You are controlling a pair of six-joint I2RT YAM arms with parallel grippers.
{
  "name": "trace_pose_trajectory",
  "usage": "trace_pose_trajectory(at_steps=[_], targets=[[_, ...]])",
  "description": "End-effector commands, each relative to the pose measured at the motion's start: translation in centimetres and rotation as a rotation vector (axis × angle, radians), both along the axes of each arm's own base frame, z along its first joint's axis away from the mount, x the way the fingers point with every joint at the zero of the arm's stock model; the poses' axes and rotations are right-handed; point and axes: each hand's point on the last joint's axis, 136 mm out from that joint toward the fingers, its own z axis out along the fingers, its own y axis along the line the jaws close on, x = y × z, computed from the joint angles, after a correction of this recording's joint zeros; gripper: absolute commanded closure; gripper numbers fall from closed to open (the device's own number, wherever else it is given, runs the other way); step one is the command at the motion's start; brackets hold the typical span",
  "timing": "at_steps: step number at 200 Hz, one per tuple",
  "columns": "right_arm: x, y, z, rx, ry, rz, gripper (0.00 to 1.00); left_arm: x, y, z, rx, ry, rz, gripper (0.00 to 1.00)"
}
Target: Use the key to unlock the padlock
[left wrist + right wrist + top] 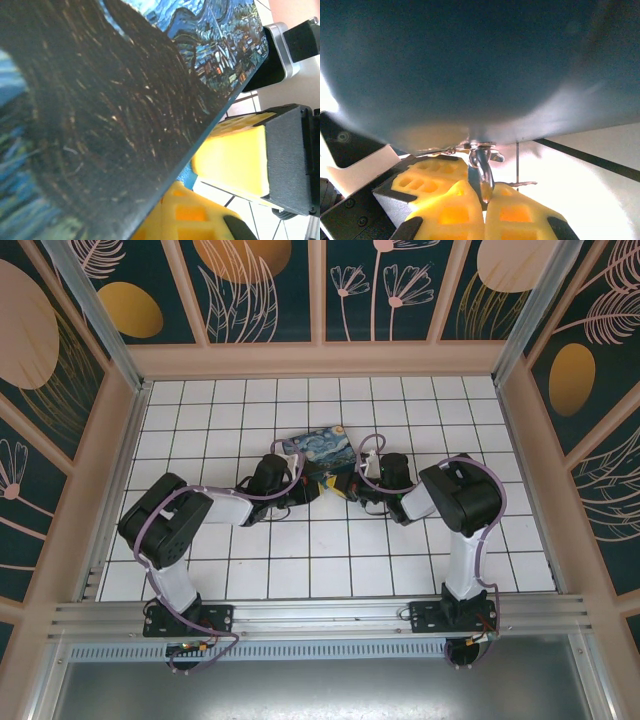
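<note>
Aligning before twisting matters: right claw (484, 214) pinches a thin grey metal stem (481, 167), key or shackle unclear. Left claw (305, 490): cannot tell.

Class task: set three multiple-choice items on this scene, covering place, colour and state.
1. Where on the tiled floor is the painted box? A) by the arm bases B) in the middle C) far left corner
2. What colour are the right hand's finger pads? A) red B) green C) yellow
3. The right hand is: A) shut on thin metal B) wide open C) holding a cup
Answers: B, the top view shows it central; C, the wrist view shows yellow; A, the key is pinched between the pads.
</note>
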Motion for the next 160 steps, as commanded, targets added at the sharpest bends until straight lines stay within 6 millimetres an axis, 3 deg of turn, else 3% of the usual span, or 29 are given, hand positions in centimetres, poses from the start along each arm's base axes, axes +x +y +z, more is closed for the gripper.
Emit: trace_pose_trajectory(at_steps=[1, 33, 38, 48, 80, 107, 160], targets=[[-1.9, 1.7, 1.7, 0.053, -0.048, 0.123, 1.0, 2.2, 0.0, 2.8, 0.019, -0.124, 0.037, 1.0], [-1.3, 1.9, 2.1, 0.071, -0.038, 0.111, 1.0, 2.6, 1.4, 2.8, 0.125, -0.176, 0.071, 1.0], [-1.2, 2.0, 2.2, 0.075, -0.039, 0.111, 1.0, 2.8, 1.5, 4.0, 0.129, -0.212, 0.075, 1.0], [-1.1, 2.0, 2.2, 0.077, -0.033, 0.106, 1.0, 2.7, 1.6, 4.2, 0.178, -0.247, 0.076, 1.0], [-1.1, 2.2, 2.4, 0.09, -0.019, 0.101, 1.0, 1.9, 0.3, 4.7, 0.342, -0.373, 0.025, 1.0], [-1.0, 2.2, 2.2, 0.087, -0.005, 0.094, 1.0, 1.4, -0.4, 4.2, 0.459, -0.441, 0.003, 1.0], [-1.2, 2.1, 1.6, 0.078, 0.009, 0.093, 1.0, 1.9, 0.9, 3.0, 0.592, -0.481, 0.038, 1.0]])
